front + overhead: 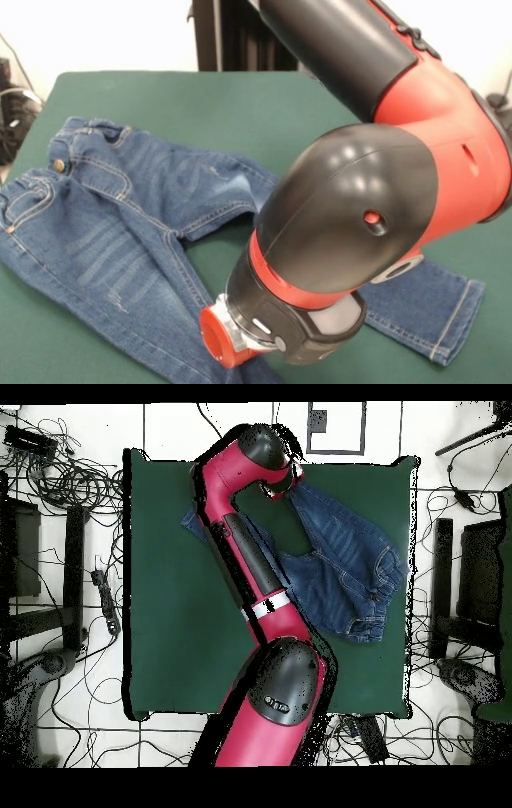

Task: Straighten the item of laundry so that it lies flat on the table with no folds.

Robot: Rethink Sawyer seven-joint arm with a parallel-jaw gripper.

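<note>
Small blue denim jeans (120,232) spread on dark green felt desk (240,104); pincer state unclear; pull leg cuff outward, low.

We see the arm (376,152) entering from the upper edge in the front view, its black upper link running down to a bulky red-and-black elbow joint that fills the right half of the frame. Below it, the wrist (280,316) angles down and left, ending in a red cap with a silver ring. We can see the gripper in the front view. In the overhead view the arm (245,554) stretches from the base at bottom diagonally up, bending at its far end. The gripper is hidden beneath that bend.
</note>
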